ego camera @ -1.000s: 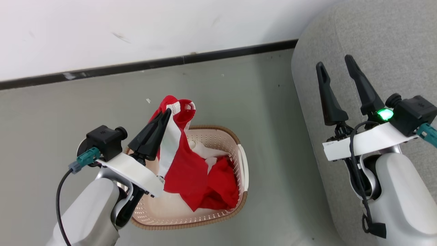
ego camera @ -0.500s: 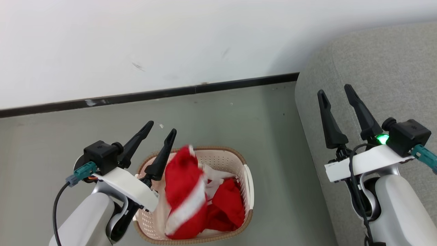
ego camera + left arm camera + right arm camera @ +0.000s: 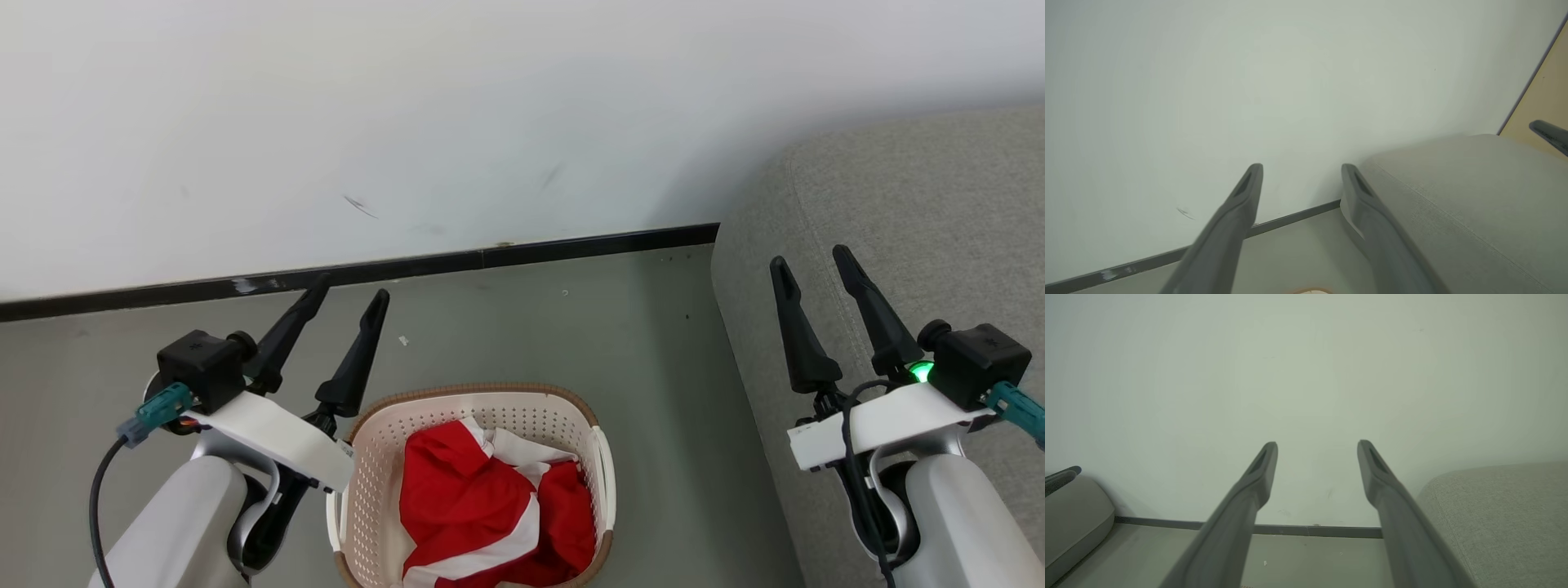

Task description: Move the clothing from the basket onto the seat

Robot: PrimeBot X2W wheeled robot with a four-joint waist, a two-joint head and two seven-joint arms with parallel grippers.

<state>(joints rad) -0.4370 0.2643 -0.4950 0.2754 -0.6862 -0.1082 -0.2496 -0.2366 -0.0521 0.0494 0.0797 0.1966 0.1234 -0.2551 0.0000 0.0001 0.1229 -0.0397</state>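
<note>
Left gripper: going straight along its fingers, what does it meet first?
Probably the white wall, above the dark baseboard; the open left gripper frames it, depth unclear.

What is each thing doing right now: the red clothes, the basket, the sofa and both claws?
basket: upright, not empty.
clothing: crumpled inside the basket, not held.
seat: nothing on the visible part.
left gripper: open, empty, beside the basket.
right gripper: open, empty, near the seat.
</note>
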